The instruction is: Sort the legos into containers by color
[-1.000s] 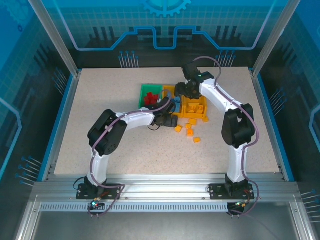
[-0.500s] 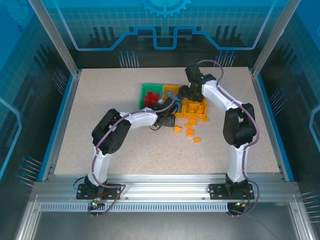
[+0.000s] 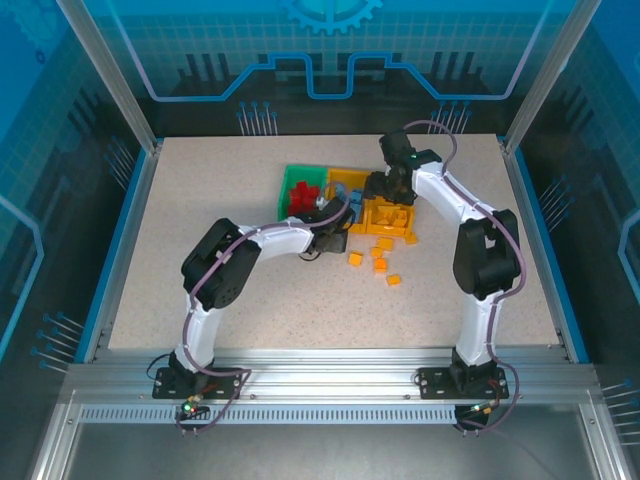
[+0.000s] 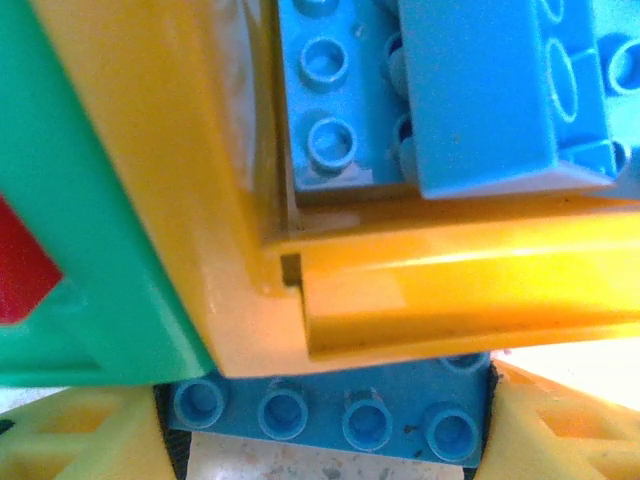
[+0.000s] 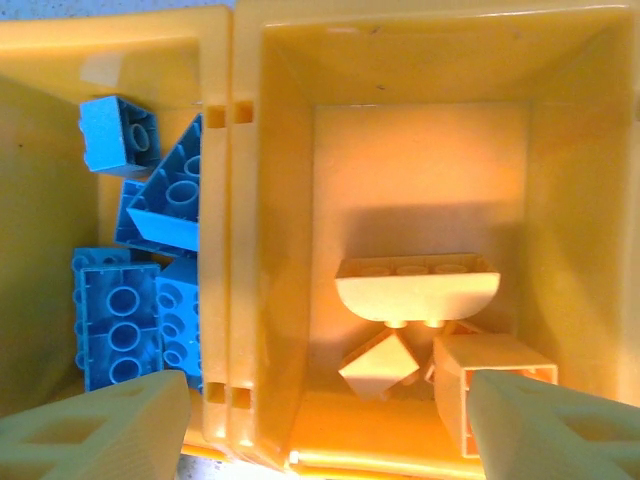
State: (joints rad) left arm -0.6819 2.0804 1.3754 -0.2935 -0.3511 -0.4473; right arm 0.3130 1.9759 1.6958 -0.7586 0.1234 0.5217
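Red plastic lego bricks (image 3: pixel 302 194) lie in the green plastic bin (image 3: pixel 300 171). Blue bricks (image 5: pixel 125 320) fill the middle orange-yellow bin (image 5: pixel 215 60), and orange-yellow bricks (image 5: pixel 415 285) sit in the right orange-yellow bin (image 5: pixel 545 120). A few loose orange-yellow bricks (image 3: pixel 394 279) rest on the speckled bench (image 3: pixel 200 220).

The left claw (image 4: pixel 325 438) is closed on a flat blue four-stud brick (image 4: pixel 330 408), pinched between its fingertips just outside the middle bin's near wall. The right claw (image 5: pixel 330 438) hangs wide open and empty over the right bin.

To do this step well, I judge the left claw should lift the brick clear of the rim, carry it over the blue pile, and only then let go, so it cannot catch the wall or spill into the green bin.
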